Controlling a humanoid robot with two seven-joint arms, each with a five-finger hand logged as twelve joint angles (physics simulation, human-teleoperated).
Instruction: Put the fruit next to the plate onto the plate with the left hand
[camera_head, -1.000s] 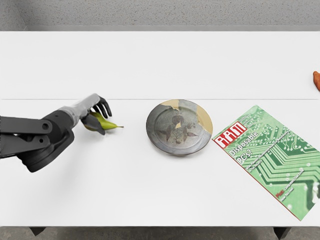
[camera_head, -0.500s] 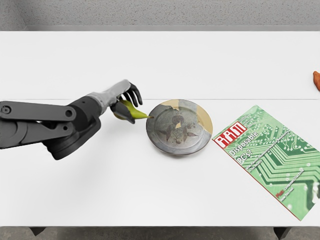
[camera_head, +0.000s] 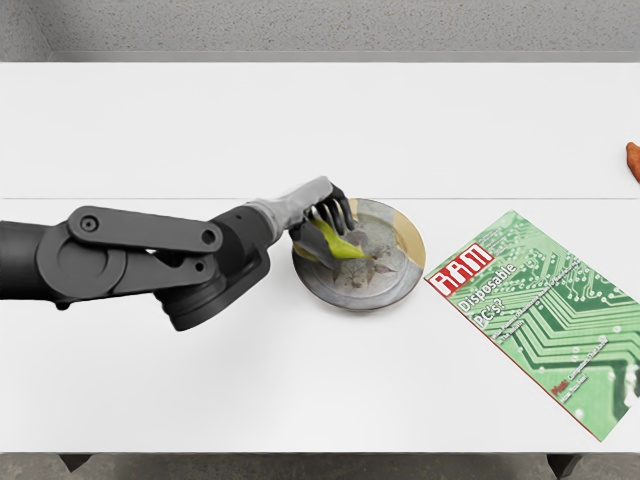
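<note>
My left hand (camera_head: 330, 228) reaches in from the left and hovers over the left half of the grey plate (camera_head: 392, 280). Its dark fingers (camera_head: 337, 212) are curled around a yellow-green fruit (camera_head: 338, 245), whose pointed end sticks out toward the plate's middle. The hand hides the fruit's upper part and the plate's left rim. I cannot tell whether the fruit touches the plate. The right arm does not show.
A green magazine (camera_head: 545, 315) lies right of the plate, running to the table's right front. An orange object (camera_head: 633, 160) peeks in at the right edge. The white table (camera_head: 320, 120) stretches behind the plate.
The left hand has carried the fruit rightward, from the table left of the plate to over the plate's left half. Plate and magazine have stayed put.
</note>
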